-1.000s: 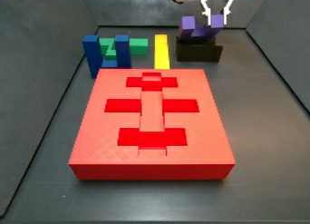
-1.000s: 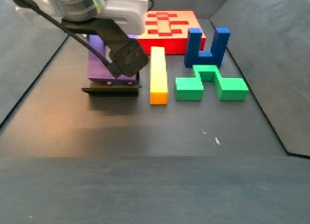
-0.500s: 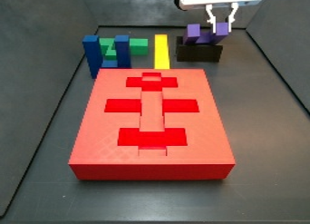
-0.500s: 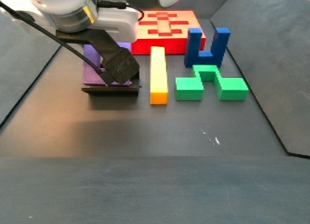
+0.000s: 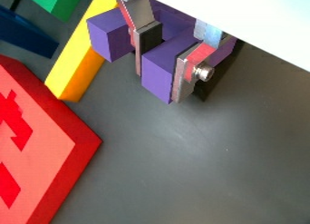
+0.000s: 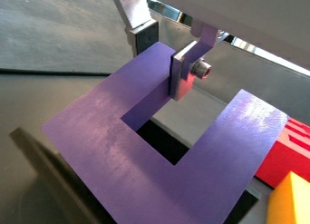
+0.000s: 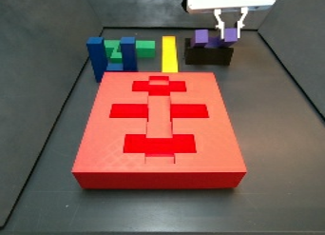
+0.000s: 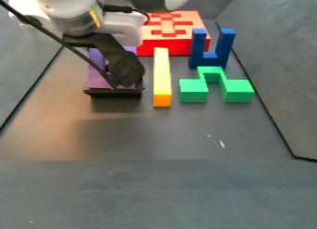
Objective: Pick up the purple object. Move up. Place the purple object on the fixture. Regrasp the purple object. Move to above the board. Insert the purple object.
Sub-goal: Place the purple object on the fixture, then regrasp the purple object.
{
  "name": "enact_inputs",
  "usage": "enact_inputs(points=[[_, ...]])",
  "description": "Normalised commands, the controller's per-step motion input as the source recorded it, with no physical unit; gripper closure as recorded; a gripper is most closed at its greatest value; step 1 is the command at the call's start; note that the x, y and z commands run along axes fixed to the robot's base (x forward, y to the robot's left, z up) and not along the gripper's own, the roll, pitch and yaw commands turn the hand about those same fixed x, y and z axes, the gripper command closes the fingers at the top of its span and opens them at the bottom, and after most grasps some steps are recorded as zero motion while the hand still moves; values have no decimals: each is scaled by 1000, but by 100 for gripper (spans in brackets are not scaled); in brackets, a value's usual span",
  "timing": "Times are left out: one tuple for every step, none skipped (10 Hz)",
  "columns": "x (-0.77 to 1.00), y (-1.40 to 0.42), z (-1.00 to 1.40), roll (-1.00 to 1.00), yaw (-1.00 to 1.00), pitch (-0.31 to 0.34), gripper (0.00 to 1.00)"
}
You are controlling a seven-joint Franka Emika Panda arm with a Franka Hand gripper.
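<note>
The purple object (image 7: 202, 36) is a U-shaped block sitting on the black fixture (image 7: 210, 56) at the back right of the floor. My gripper (image 7: 229, 29) comes down from above, shut on one prong. Both wrist views show that prong (image 5: 158, 78) between the silver fingers (image 5: 186, 75) of the gripper (image 5: 160, 78), pads against its sides. The wide purple U (image 6: 109, 137) fills a wrist view under the gripper (image 6: 164, 64), with the dark fixture (image 6: 158, 144) showing through its gap. In a side view the arm partly covers the purple object (image 8: 95, 73) on the fixture (image 8: 114, 92). The red board (image 7: 159, 125) lies in front.
A yellow bar (image 7: 169, 53) lies beside the fixture, with a green block (image 7: 121, 50) and a blue upright block (image 7: 97, 56) further left. In a side view the yellow bar (image 8: 161, 75) lies between the fixture and the green block (image 8: 213, 84). Dark walls enclose the floor.
The gripper has come down with the purple object, which was held higher a second ago and now sits low on the fixture.
</note>
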Motion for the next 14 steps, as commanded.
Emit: enact_inputs(points=[[0, 17, 0, -3, 0, 6, 100], [0, 0, 0, 0, 0, 0, 100], [0, 0, 0, 0, 0, 0, 0], [0, -51, 0, 94, 0, 0, 0], [-189, 0, 0, 86, -11, -83, 0], [114, -17, 369, 763, -54, 223, 0], [360, 0, 714, 597, 0, 460, 0], [417, 69, 883, 351, 0, 489, 0], [280, 0, 786, 591, 91, 446, 0], [354, 0, 671, 689, 171, 471, 0], [383, -17, 591, 780, 223, 483, 0], [394, 0, 463, 966, 206, 500, 0], [314, 0, 277, 1000, 151, 491, 0], [266, 0, 100, 1000, 103, 471, 0]])
